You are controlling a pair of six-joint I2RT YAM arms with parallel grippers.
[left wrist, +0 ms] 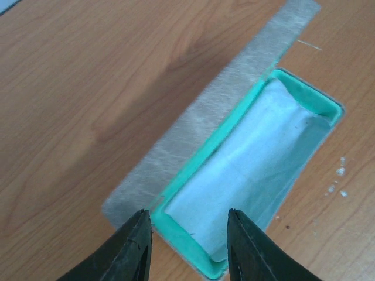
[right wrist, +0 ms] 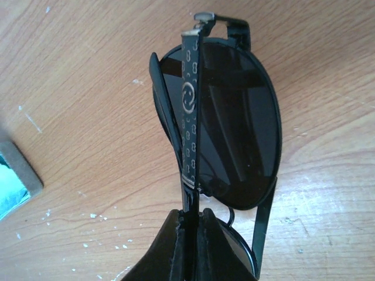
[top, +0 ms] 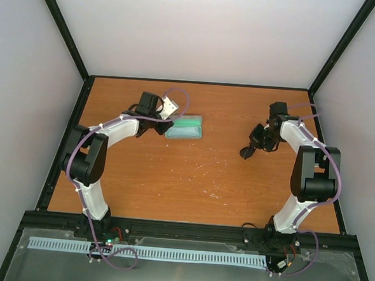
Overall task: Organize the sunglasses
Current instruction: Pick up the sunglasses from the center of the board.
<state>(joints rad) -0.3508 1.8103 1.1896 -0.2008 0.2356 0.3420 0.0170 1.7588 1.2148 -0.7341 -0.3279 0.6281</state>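
From above, the left gripper [top: 163, 124] is at the left end of the grey case [top: 184, 127], which lies open in the far-left part of the wooden table [top: 191, 179]. The right gripper [top: 250, 149] is well to the right of the case, over the far-right part of the table, with the sunglasses [top: 245, 153] showing as a small dark shape at its tip. Its jaws are too small to read here.

In the left wrist view, the left gripper [left wrist: 188, 249] has its two dark fingers [left wrist: 132, 252] spread apart over one short end of the case [left wrist: 304, 88]. I cannot tell whether they touch it. The case's grey lid [left wrist: 205, 117] lies flat on the wood, and a pale blue cloth [left wrist: 258, 158] fills the green-lined tray.

In the right wrist view, the right gripper [right wrist: 190, 249] is pressed together on one patterned temple of the sunglasses [right wrist: 234, 117], pinching it. The glasses are folded and show broadside, a dark lens facing the camera just above the wood. A corner of the case [right wrist: 17, 175] shows at the left edge, apart from the glasses.
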